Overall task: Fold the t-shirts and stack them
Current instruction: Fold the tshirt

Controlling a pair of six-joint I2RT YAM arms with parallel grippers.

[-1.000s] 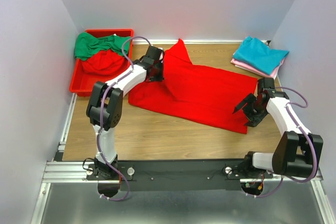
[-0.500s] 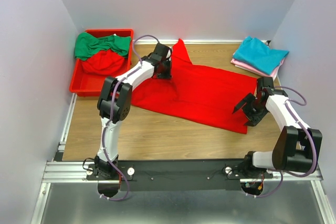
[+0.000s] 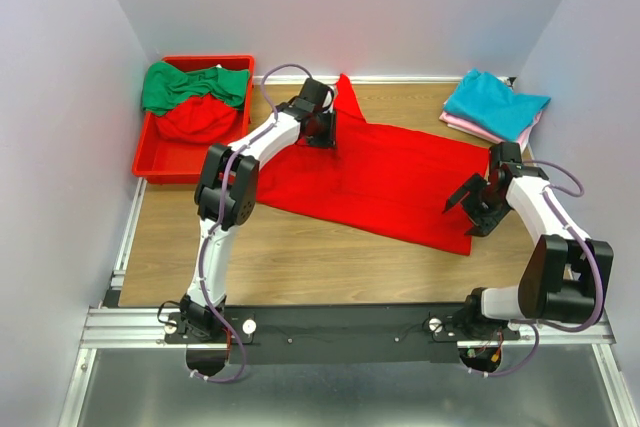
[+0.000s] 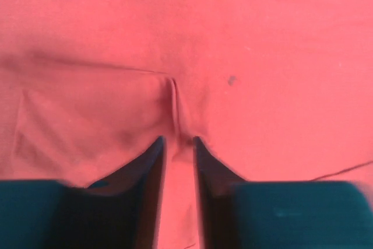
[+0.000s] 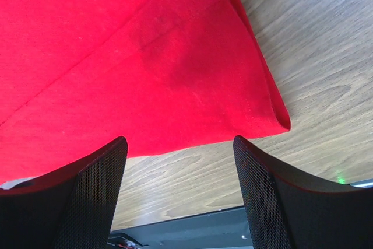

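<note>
A bright red t-shirt [image 3: 400, 182] lies spread across the middle of the wooden table. My left gripper [image 3: 326, 133] is at its far left part, releasing a pinched fold of the red cloth. In the left wrist view the red t-shirt [image 4: 245, 45] fills the frame and the gripper [image 4: 178, 141] has cloth between its near-closed jaws. My right gripper [image 3: 468, 213] is open and empty at the shirt's near right corner. In the right wrist view the gripper [image 5: 180, 145] hovers over the edge of the red t-shirt [image 5: 116, 51].
A red plastic bin [image 3: 160, 162] at the back left holds a green t-shirt [image 3: 190, 85] and a red one [image 3: 195, 119]. A folded teal t-shirt [image 3: 495, 102] lies on a pink one [image 3: 480, 130] at the back right. Walls enclose the table [image 3: 300, 257] on three sides.
My left gripper has moved right over the shirt, pulling its held fold along, and the raised flap of cloth has flattened. My right gripper has barely moved.
</note>
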